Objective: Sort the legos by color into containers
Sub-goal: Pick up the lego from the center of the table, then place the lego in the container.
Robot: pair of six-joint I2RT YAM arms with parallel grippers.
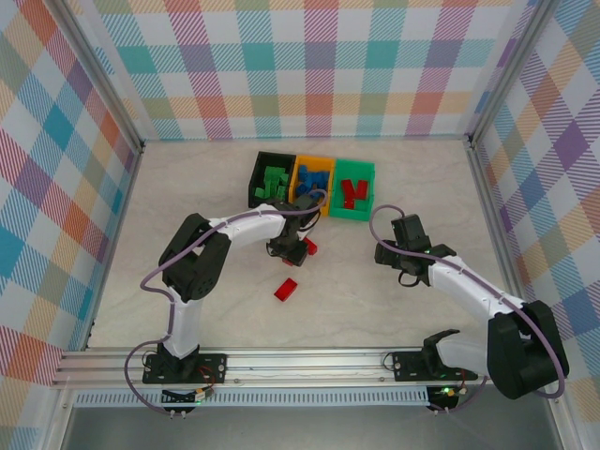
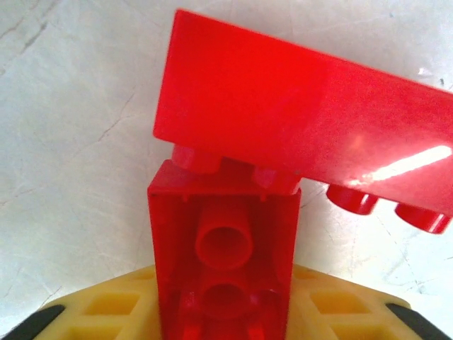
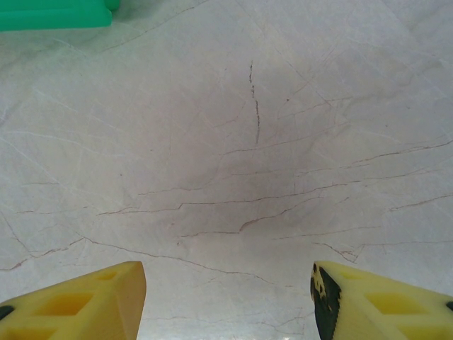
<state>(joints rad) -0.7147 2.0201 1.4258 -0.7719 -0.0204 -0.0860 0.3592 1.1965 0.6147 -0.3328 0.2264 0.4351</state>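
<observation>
2 red legos point(image 2: 304, 134) at your left gripper point(image 2: 223, 315), clamped on lower lego point(image 2: 223, 248) | likely stiff, slick: pinch flat sides | right gripper point(image 3: 226, 297) apart

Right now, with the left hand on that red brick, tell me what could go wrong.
The small red brick in the left hand butts against the studs of a longer red brick; lifting may drag or tip that one. The green bin holding red bricks adjoins the orange bin of blue bricks, so a slightly early release could missort it.
</observation>
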